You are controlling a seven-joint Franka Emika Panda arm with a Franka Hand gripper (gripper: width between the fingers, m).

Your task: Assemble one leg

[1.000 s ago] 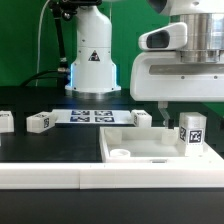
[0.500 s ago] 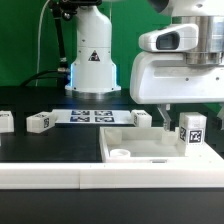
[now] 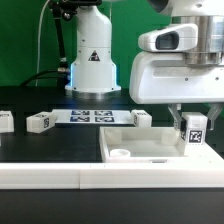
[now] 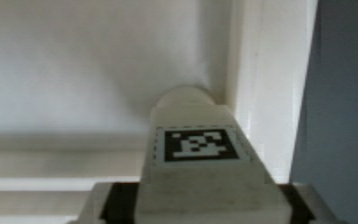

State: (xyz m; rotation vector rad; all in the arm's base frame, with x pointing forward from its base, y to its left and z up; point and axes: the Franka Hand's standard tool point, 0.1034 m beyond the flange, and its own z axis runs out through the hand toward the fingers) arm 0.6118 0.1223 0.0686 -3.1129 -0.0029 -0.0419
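The claw (image 3: 192, 122) grips the tagged white leg (image 3: 193, 134), upright over the tray's (image 3: 150, 151) corner.

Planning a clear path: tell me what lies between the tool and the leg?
Nothing: the wrist view shows the leg already between the tool's fingers.
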